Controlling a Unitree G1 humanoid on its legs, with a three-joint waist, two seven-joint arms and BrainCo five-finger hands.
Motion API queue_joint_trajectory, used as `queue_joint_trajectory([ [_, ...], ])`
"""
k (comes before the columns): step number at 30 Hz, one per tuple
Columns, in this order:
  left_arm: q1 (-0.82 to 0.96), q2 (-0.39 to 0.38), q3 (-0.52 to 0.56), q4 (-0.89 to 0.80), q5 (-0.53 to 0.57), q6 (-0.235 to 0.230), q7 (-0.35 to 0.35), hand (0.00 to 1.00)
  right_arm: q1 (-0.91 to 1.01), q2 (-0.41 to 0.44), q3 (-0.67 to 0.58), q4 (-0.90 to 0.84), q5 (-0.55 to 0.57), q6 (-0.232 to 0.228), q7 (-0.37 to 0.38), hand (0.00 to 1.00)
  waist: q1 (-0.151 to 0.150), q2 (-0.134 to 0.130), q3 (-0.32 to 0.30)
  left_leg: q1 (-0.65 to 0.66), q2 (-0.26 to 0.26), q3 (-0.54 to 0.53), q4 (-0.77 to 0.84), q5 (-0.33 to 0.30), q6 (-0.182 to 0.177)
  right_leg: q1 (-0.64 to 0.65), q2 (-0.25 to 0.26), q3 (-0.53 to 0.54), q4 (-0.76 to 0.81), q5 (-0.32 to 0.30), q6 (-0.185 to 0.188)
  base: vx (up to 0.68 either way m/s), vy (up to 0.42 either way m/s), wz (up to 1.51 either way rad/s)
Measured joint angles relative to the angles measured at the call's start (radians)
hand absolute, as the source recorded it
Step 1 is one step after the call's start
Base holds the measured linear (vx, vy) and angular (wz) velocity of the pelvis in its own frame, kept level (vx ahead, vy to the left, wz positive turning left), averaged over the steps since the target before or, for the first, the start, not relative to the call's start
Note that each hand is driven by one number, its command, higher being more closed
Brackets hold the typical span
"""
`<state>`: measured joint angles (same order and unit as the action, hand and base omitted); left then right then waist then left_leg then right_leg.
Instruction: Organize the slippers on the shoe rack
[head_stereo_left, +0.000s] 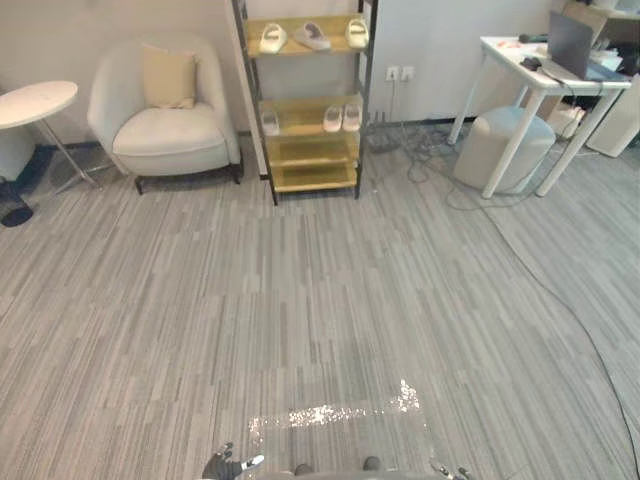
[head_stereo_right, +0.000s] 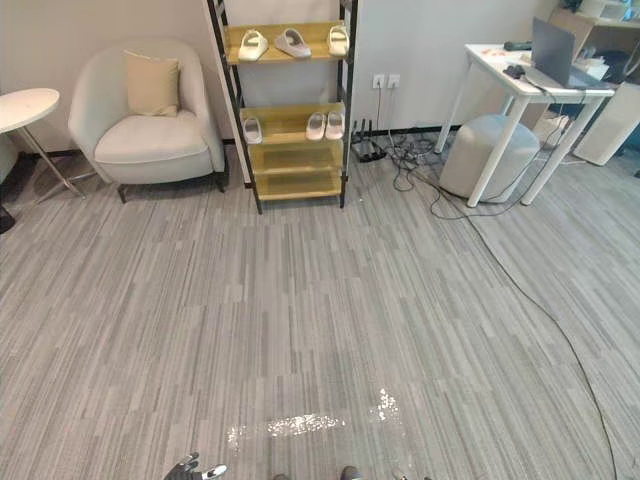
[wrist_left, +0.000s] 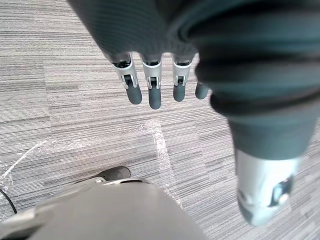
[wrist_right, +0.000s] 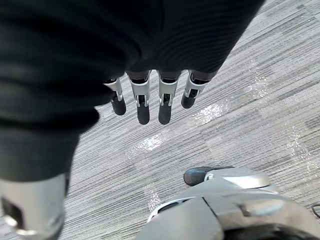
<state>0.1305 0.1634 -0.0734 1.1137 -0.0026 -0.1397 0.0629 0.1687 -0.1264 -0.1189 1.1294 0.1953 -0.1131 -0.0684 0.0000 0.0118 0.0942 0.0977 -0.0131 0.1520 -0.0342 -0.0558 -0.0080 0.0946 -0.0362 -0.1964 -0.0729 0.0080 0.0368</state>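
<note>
Slippers, upper shelf: a cream foam slipper (head_stereo_left: 272, 38) at the left, a grey slipper (head_stereo_left: 312, 36) in the middle and a second cream slipper (head_stereo_left: 357, 33) at the right lie in a row, each apart from the next.
Slippers, shelf below: a lone white slipper (head_stereo_left: 270, 122) lies at the left end. A white inner slipper (head_stereo_left: 333, 118) and a white outer slipper (head_stereo_left: 352, 116) lie side by side toward the right end.
Shoe rack: a black metal frame with yellow wooden shelves (head_stereo_left: 312, 150) stands against the far wall, well apart from both hands.
Left robot hand (wrist_left: 152, 82): hangs above the floor, fingers straight, slightly spread and pointing down, holding nothing.
Right robot hand (wrist_right: 142, 97): hangs likewise, fingers straight and slightly spread, holding nothing.
Floor: grey striped carpet (head_stereo_left: 300, 290) with a glossy patch (head_stereo_left: 335, 412) near the hands.
Armchair: a cream upholstered armchair (head_stereo_left: 165, 135) stands left of the rack, with a beige cushion (head_stereo_left: 168, 78) upright against its back.
Side table: a round white side table (head_stereo_left: 35, 100) stands left of the armchair.
Desk: a white desk (head_stereo_left: 530, 78) stands right of the rack and carries an open grey laptop (head_stereo_left: 572, 45). A round grey pouf (head_stereo_left: 500, 145) stands partly under it, and tangled cables (head_stereo_left: 420, 150) lie between rack and pouf.
</note>
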Motion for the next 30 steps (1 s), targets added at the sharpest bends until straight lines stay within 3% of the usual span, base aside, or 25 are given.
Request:
queue_joint_trajectory([
  [7,-0.024,0.002,0.013,0.005,-0.001,-0.005,0.000,0.00,-0.091,0.015,-0.027,-0.005,-0.013,-0.007,0.000,0.00,0.004,-0.007,0.050,0.044,0.000,0.000,-0.022,-0.002,-0.007,0.045,0.002,-0.016,-0.015,-0.010,0.015,0.04,-0.032,0.03],
  [17,-0.033,0.004,0.017,0.006,-0.008,-0.004,0.003,0.00,-0.090,0.018,-0.025,-0.011,-0.022,-0.012,0.000,0.00,0.005,-0.016,0.057,0.036,0.007,0.006,-0.031,-0.007,-0.025,0.031,0.008,-0.020,-0.015,-0.019,0.011,-0.04,-0.039,0.00],
  [21,-0.047,0.013,0.017,0.006,-0.040,-0.003,0.019,0.00,-0.090,0.019,0.000,-0.017,0.003,-0.016,-0.002,0.00,0.008,-0.030,0.068,-0.062,0.046,0.027,0.169,-0.111,-0.043,0.010,0.016,-0.032,0.026,-0.055,-0.008,0.04,-0.059,-0.11],
  [22,-0.048,0.015,0.017,0.006,-0.042,-0.002,0.022,0.00,-0.090,0.016,0.011,-0.017,0.003,-0.017,-0.003,0.00,0.009,-0.029,0.069,-0.080,0.066,0.047,0.243,-0.142,-0.066,0.012,0.023,-0.032,0.035,-0.071,-0.013,0.10,-0.044,-0.14],
  [24,-0.054,0.026,0.017,0.007,-0.043,-0.002,0.023,0.00,-0.088,0.016,0.018,-0.017,0.003,-0.019,-0.011,0.00,0.008,-0.039,0.074,-0.160,0.100,0.095,0.455,-0.153,-0.083,0.026,0.021,-0.027,0.036,-0.090,-0.020,0.10,-0.070,-0.14],
  [25,-0.071,0.019,0.017,0.003,-0.050,-0.002,0.023,0.00,-0.088,0.006,0.035,-0.017,0.002,-0.020,-0.014,0.00,0.016,-0.021,0.093,-0.225,0.153,0.115,0.663,-0.142,-0.100,0.061,0.031,-0.006,0.042,-0.098,-0.033,0.11,-0.073,-0.23],
  [27,-0.073,0.016,0.020,0.004,-0.060,-0.006,0.026,0.00,-0.093,-0.003,0.047,-0.018,0.002,-0.020,-0.018,0.00,0.021,-0.017,0.105,-0.288,0.181,0.112,0.795,-0.127,-0.124,0.084,0.033,0.009,0.051,-0.118,-0.054,0.19,-0.031,-0.23],
  [29,-0.085,0.007,0.040,0.004,-0.071,-0.009,0.029,0.00,-0.106,-0.008,0.046,-0.019,0.002,-0.020,-0.022,0.00,0.023,-0.011,0.113,-0.350,0.179,0.112,0.809,-0.203,-0.097,0.097,0.019,0.036,0.058,-0.141,-0.065,0.24,0.002,-0.24],
  [30,-0.090,0.009,0.046,0.002,-0.075,-0.012,0.027,0.00,-0.111,-0.005,0.046,-0.018,0.002,-0.018,-0.022,0.00,0.026,-0.018,0.118,-0.376,0.158,0.111,0.743,-0.207,-0.085,0.103,-0.001,0.043,0.056,-0.152,-0.063,0.23,0.072,-0.23],
])
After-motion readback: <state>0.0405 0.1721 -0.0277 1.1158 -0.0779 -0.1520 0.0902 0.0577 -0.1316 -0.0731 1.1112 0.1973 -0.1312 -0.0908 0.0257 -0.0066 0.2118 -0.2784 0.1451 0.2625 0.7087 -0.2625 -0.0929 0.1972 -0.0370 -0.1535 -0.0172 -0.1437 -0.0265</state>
